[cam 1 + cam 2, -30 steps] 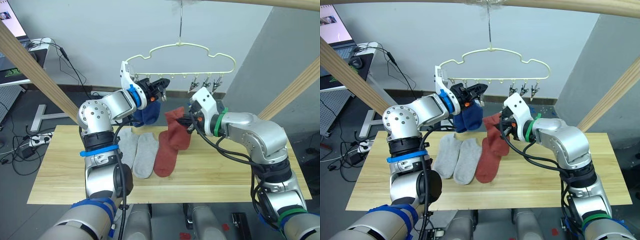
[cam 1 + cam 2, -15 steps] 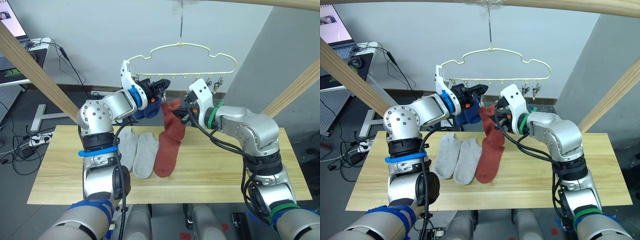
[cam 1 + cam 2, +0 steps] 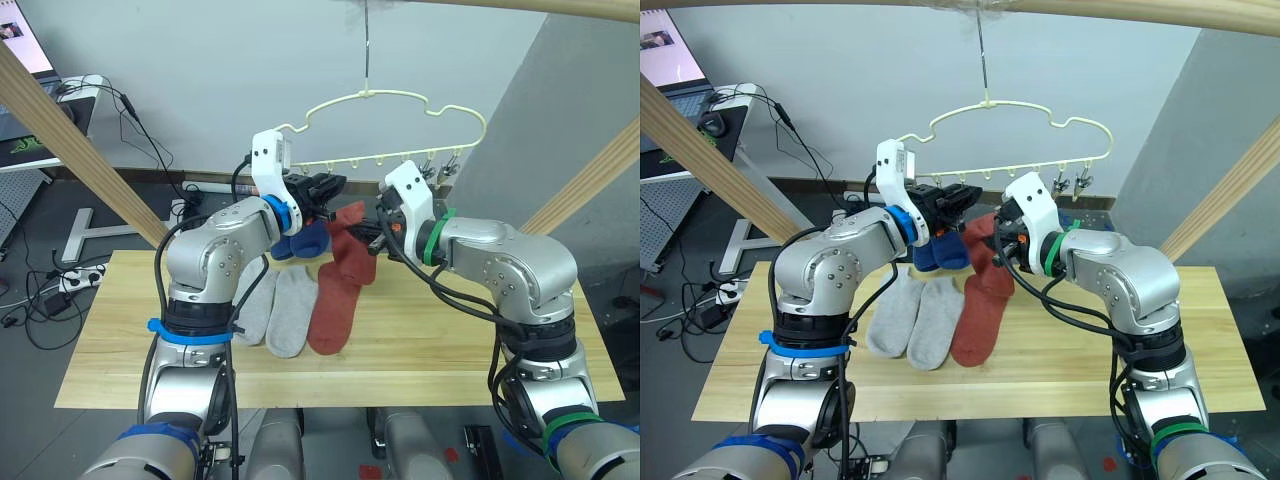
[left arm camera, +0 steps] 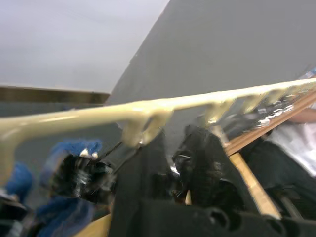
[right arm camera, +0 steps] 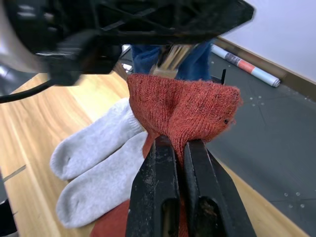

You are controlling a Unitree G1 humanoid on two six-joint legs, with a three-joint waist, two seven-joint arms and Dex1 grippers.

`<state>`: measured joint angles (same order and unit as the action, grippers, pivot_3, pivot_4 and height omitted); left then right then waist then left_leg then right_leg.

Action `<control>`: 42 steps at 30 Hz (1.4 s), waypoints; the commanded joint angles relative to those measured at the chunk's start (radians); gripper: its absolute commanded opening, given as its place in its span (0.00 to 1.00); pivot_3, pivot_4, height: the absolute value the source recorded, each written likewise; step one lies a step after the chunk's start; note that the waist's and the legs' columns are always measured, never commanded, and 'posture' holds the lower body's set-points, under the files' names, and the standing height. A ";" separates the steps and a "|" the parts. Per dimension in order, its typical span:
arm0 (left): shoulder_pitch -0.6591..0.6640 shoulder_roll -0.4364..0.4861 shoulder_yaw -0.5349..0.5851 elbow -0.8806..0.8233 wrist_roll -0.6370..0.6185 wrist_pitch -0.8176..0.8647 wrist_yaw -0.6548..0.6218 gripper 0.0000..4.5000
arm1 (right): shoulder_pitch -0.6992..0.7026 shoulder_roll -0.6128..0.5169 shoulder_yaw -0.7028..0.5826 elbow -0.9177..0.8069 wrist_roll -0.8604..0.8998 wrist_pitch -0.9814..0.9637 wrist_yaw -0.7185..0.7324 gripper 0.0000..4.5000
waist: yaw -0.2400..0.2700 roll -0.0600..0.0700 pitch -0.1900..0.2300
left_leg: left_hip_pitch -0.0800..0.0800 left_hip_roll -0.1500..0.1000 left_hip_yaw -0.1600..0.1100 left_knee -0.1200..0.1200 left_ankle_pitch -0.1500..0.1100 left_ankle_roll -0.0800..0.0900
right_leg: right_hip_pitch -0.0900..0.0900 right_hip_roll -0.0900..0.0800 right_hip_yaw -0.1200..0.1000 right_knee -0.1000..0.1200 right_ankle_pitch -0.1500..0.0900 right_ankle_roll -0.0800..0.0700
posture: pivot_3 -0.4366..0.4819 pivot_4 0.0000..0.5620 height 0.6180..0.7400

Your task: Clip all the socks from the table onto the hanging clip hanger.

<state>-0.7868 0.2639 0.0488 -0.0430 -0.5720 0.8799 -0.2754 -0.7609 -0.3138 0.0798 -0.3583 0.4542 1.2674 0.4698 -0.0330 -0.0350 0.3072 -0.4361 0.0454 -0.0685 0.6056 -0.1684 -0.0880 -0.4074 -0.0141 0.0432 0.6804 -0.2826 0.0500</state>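
Your right gripper (image 5: 180, 163) has its jaws clamped on the rust-red sock (image 5: 185, 111) at centre frame, under the clip hanger (image 3: 390, 100) — left jaws unreadable — so a thin pinch could slip before the clip (image 5: 170, 57) bites.

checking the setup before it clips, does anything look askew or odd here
The clip hanger hangs tilted, its robot-right end higher, apparently because the left gripper is at its clip row. The right gripper pinches a rust-red sock by its cuff. Nothing looks damaged.
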 commanded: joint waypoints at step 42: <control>0.032 -0.170 -0.019 0.047 0.324 -0.362 0.129 0.59 | 0.068 -0.061 -0.102 -0.187 0.098 0.136 -0.091 0.00 | -0.003 0.000 0.000 | -0.006 0.000 0.000 0.002 0.000 0.000 | -0.004 0.000 -0.001 0.000 0.000 0.000 | 0.40 0.48 1.00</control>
<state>-0.7343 0.1037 0.0170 0.0248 -0.2414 0.5190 -0.1476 -0.6926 -0.3756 0.0089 -0.5005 0.5335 1.4064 0.3831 -0.0361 -0.0351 0.3072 -0.4417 0.0451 -0.0689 0.6072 -0.1685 -0.0878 -0.4114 -0.0142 0.0421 0.6803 -0.2826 0.0500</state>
